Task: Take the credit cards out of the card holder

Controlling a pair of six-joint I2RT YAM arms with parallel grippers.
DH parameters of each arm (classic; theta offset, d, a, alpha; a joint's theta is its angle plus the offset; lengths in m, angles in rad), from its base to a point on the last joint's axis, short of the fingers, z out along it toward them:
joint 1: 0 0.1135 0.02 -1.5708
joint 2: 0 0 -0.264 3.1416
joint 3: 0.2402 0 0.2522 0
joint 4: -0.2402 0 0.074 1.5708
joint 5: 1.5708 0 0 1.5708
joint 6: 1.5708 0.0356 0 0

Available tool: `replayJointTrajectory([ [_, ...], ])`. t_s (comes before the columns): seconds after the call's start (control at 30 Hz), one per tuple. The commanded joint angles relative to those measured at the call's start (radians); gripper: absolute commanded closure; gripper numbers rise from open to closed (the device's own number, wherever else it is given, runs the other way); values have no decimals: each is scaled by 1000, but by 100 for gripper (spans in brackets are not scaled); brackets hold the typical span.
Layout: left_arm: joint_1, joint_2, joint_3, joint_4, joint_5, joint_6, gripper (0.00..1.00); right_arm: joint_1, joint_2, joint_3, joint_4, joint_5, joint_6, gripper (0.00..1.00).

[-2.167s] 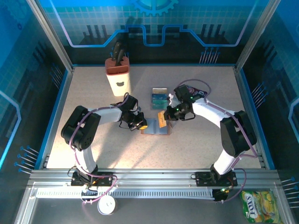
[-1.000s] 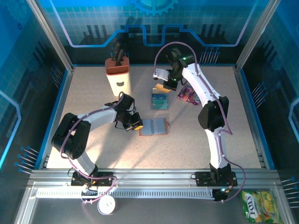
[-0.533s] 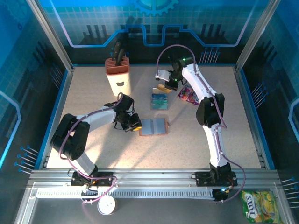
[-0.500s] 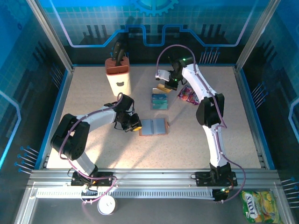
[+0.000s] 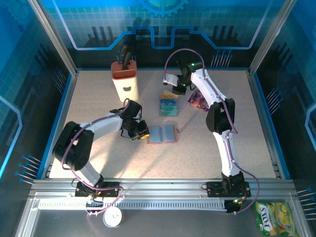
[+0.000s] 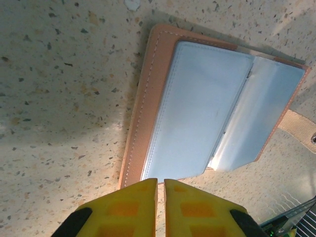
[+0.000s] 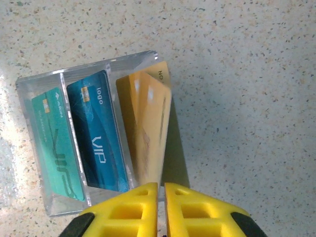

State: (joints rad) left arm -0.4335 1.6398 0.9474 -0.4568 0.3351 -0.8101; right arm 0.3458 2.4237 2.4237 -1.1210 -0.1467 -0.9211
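The card holder [image 5: 163, 134] lies open on the table, blue-grey inside with a tan rim [image 6: 143, 98]. My left gripper [image 5: 142, 133] [image 6: 160, 181] is slightly open, its tips at the holder's left edge with nothing between them. The credit cards rest in a clear three-slot tray [image 5: 168, 107] [image 7: 89, 66]: a teal card [image 7: 53, 148], a blue card [image 7: 98, 133] and a tan-orange card [image 7: 148, 128] [image 5: 169, 94]. The tan-orange one leans on edge in the third slot. Its near end runs into the slim gap of my right gripper [image 7: 161, 186] [image 5: 174, 89], which is opening to let it go.
A purple snack packet [image 5: 198, 99] lies just right of the tray, under the right arm. A cream knife block [image 5: 124, 81] stands at the back left. Blue-edged walls ring the table. A green packet [image 5: 271, 217] lies outside the rail at the front right.
The right gripper carried the tan-orange card from the card holder back to the tray and now lets it go in the third slot. The left gripper stayed at the holder's left edge.
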Motion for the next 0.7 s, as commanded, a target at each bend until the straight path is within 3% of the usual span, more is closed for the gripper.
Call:
replayJointTrajectory([
  [0.0, -4, -20, 31, -45, -21, 17, 87, -1, -63, -8, 19, 10, 10, 85],
  [0.23, 14, -59, 34, -52, -50, 46, 87, -1, -181, -146, 94, 19, 75, 80],
  [0.43, 71, -72, 40, -16, -75, 100, 84, -3, -339, -392, 268, 46, 206, 65],
  [0.67, 154, -51, 88, -22, -131, 201, 64, -16, -564, -754, 557, 91, 382, 48],
])
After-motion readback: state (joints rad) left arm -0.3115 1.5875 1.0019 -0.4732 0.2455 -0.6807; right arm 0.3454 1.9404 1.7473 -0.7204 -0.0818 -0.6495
